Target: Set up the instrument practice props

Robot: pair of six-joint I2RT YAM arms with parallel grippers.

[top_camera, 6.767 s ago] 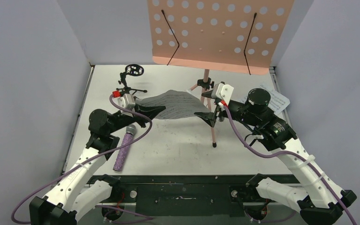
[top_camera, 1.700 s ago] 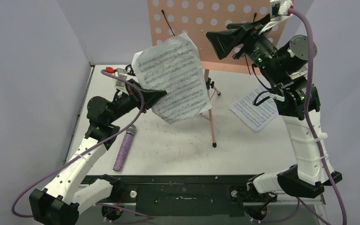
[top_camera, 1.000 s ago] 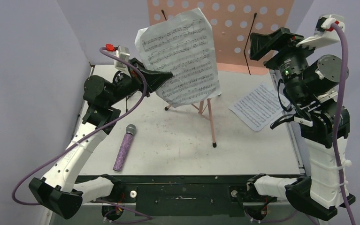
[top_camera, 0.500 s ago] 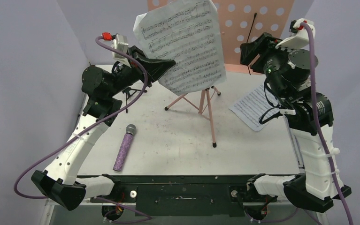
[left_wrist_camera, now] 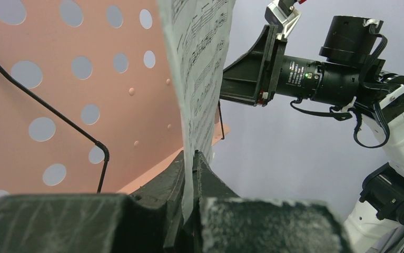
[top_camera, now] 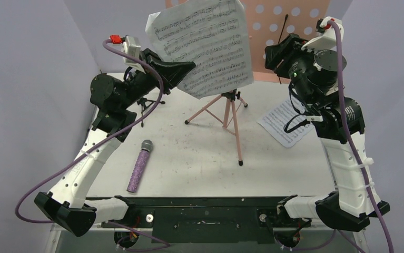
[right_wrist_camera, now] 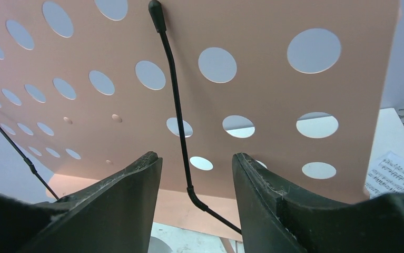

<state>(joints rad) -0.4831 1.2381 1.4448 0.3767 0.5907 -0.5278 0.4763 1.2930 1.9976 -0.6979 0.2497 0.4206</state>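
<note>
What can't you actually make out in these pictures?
Top view: small black mic stand, mostly behind the left arm; only bits show.
Top view: pink music stand panel, cut by the upper edge, partly covered by the held sheet.
Top view: loose sheet on the table, print too small to read.
Right wrist view: whether the right hand touches the black wire between its fingers.

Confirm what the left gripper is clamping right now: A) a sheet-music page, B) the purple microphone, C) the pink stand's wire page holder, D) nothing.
A: the left gripper is shut on the sheet-music page, whose left edge is pinched there, seen edge-on in the left wrist view.
</note>
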